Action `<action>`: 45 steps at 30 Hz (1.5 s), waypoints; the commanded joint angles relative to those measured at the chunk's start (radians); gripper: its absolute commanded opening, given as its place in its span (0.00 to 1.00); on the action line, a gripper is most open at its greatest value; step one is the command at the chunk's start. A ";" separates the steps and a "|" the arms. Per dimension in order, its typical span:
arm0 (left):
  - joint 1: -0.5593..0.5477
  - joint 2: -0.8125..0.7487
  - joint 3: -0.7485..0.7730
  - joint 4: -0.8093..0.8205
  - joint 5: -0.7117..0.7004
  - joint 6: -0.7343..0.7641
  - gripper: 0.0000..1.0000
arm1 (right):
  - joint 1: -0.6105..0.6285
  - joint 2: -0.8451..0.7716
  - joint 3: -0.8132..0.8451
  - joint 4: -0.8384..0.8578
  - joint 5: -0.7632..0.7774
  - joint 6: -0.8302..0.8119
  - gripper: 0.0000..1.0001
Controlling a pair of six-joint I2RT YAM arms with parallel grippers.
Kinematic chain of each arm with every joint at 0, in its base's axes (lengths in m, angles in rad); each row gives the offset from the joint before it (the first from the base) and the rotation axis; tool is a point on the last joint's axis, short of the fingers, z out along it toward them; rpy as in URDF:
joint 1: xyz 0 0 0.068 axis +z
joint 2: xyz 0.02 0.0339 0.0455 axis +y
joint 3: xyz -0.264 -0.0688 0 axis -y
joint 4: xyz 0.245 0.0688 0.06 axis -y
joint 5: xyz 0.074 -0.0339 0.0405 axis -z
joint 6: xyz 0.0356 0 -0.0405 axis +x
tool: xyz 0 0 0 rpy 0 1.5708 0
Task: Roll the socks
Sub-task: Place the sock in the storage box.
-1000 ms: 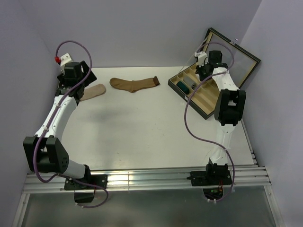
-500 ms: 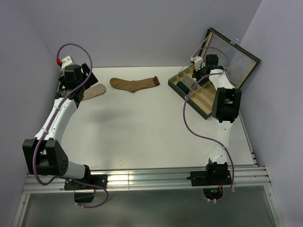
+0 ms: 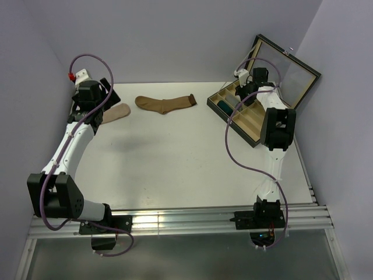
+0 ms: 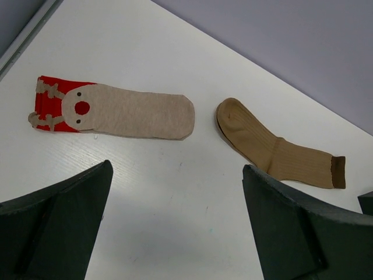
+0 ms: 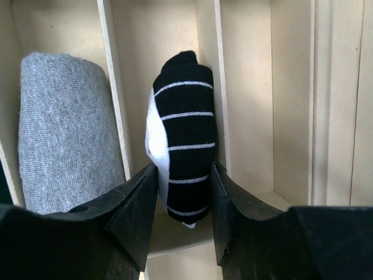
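A white tabletop [image 3: 175,169] stands between lilac walls [image 3: 175,35], with an open wooden divided box [image 3: 249,123] at its far right. The left gripper [image 4: 176,169] hangs spread wide and empty above a flat beige red-cuffed sock [image 4: 134,114] and a brown ribbed sock [image 4: 262,149]. The right gripper [image 5: 183,175] straddles a rolled black white-striped sock [image 5: 183,116] standing in one compartment, next to a grey sock roll [image 5: 64,128]. Both fingers touch it, but whether they squeeze it cannot be told.

Colours as I log them. Table [image 3: 175,163]: white.

Far left, under my left wrist:
- beige sock [image 4: 137,114]: red cuff, beige reindeer face with red nose and beige antlers.
- brown sock [image 4: 274,154], right of it: ribbed, with a darker brown cuff edge.

Far right, under my right wrist:
- box [image 5: 262,87]: pale wood.
- black sock [image 5: 186,146]: thin white stripes, white patch on its left.
- grey sock [image 5: 64,146]: plain.
- teal sock [image 3: 223,107]: dark.
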 commanded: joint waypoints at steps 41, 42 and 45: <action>0.004 -0.064 -0.016 0.043 0.001 0.018 0.99 | 0.000 -0.066 -0.001 0.045 -0.061 0.144 0.11; 0.004 -0.064 -0.016 0.041 0.001 0.017 0.99 | 0.000 -0.065 -0.006 0.043 -0.058 0.142 0.11; 0.004 -0.067 -0.014 0.038 0.003 0.017 1.00 | -0.001 -0.049 -0.013 0.017 -0.051 0.129 0.10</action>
